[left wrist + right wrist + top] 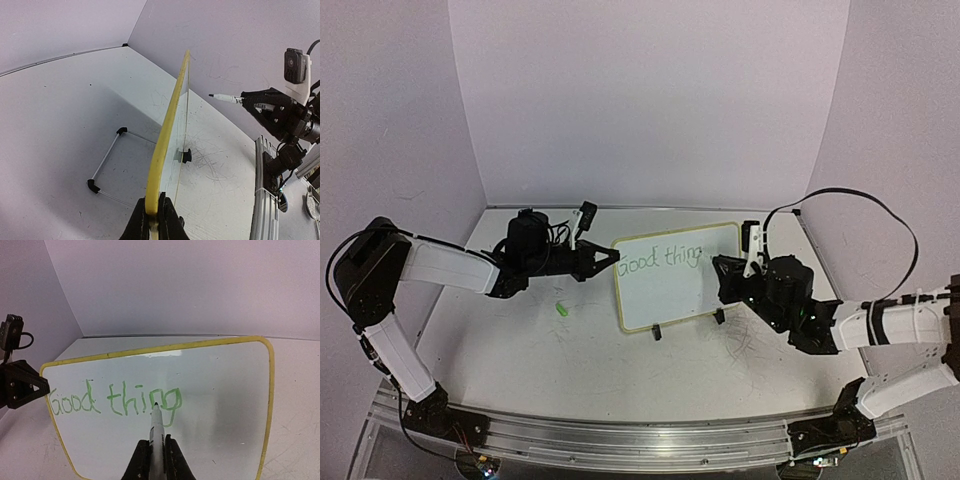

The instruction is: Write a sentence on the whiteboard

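The sentence (pixel 115 402), so far only "Good thing" in green, sits on the whiteboard (pixel 225 405), which stands upright mid-surface (pixel 520 340) with the left fingers (pixel 140 225) pinching its left edge, while the right fingers (pixel 142 460) clamp a white marker (pixel 156 427) whose tip is at the "g", contact unclear.

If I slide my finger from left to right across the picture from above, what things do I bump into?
left gripper, jaws pinching the board's edge → whiteboard → right gripper, holding a marker. The little green bit lies below the left arm, so it's left out.
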### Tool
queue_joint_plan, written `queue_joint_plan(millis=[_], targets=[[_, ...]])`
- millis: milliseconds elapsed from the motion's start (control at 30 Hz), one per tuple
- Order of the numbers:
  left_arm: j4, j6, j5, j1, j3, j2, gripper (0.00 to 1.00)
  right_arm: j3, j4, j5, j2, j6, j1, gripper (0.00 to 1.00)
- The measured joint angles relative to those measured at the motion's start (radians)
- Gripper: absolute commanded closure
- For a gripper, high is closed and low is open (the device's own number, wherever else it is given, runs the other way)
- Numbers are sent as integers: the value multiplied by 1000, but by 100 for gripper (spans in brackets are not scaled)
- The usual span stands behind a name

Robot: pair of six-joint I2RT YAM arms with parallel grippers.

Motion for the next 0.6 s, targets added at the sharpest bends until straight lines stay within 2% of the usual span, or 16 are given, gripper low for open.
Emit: queue_joint_plan(millis=[233,600], targets=[[0,0,0,0,0,0,100,-14,7,-11,-13,-29,-74,100],[0,0,0,0,0,0,100,2,33,-23,45,-60,-79,100]])
